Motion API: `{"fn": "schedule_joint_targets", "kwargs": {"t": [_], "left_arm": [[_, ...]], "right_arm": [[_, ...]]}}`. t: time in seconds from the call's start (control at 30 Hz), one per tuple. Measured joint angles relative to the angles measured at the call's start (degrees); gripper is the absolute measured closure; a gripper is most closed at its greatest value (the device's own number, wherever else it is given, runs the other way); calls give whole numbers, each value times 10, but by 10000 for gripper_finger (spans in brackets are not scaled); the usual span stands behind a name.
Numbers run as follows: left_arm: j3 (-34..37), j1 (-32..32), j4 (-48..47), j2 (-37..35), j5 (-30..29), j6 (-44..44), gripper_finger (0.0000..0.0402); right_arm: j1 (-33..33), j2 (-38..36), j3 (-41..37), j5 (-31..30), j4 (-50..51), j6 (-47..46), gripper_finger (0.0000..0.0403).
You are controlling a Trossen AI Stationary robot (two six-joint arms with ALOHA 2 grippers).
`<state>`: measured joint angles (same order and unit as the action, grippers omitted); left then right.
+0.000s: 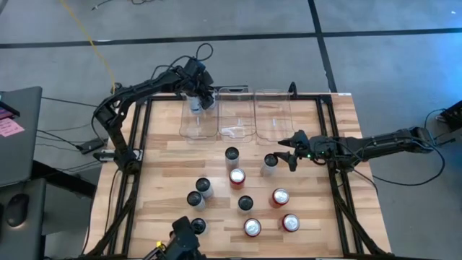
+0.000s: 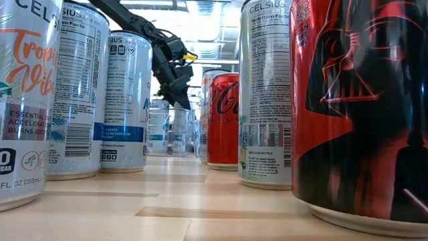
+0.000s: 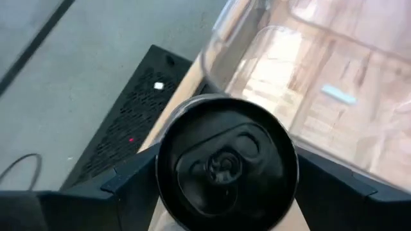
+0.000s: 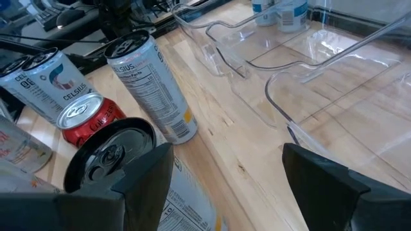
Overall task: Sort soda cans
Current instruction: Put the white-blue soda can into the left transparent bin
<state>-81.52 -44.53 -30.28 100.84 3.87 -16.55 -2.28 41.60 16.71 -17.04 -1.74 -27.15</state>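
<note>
A silver soda can with a dark top (image 3: 225, 167) stands upright in the left clear bin (image 1: 189, 128) at the table's far edge. My left gripper (image 1: 202, 97) hangs over it, open, one finger (image 3: 128, 186) on each side of the can's top. My right gripper (image 4: 228, 179) is open and holds nothing. It hovers at the table's right, just right of a silver can (image 1: 270, 162), whose dark top (image 4: 109, 157) shows beside one finger. Several silver cans (image 1: 203, 188) and red cans (image 1: 280, 196) stand loose on the wooden table. My left gripper's fingers come slanting down from the table's left and flank the upper wall (image 3: 168, 192) of the can in the bin. Whether either finger touches the can I cannot tell. The can stands upright below them.
Two more clear bins, middle (image 1: 237, 133) and right (image 1: 273, 133), stand beside the left one along the far edge. The loose cans crowd the table's middle and near part. A black frame (image 1: 326, 115) borders the table. A dark device (image 1: 184, 238) sits at the near edge.
</note>
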Motion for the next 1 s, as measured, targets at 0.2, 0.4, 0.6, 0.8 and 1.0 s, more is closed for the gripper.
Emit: {"fn": "schedule_joint_targets", "kwargs": {"t": [0.2, 0.4, 0.6, 0.8, 1.0], "left_arm": [[-14, 0, -18, -40, -59, -14, 95], [-18, 2, -45, -113, -66, 7, 95], [0, 24, -91, -200, -66, 38, 95], [57, 72, -90, -300, -72, 71, 96], [147, 153, -69, -406, -97, 115, 96]], "right_arm": [[0, 0, 0, 0, -3, 0, 90], [0, 0, 0, 0, -5, 2, 90], [0, 0, -5, -8, -8, 5, 90], [1, 0, -27, -10, -48, 6, 90], [0, 0, -31, -6, -111, 20, 90]]}}
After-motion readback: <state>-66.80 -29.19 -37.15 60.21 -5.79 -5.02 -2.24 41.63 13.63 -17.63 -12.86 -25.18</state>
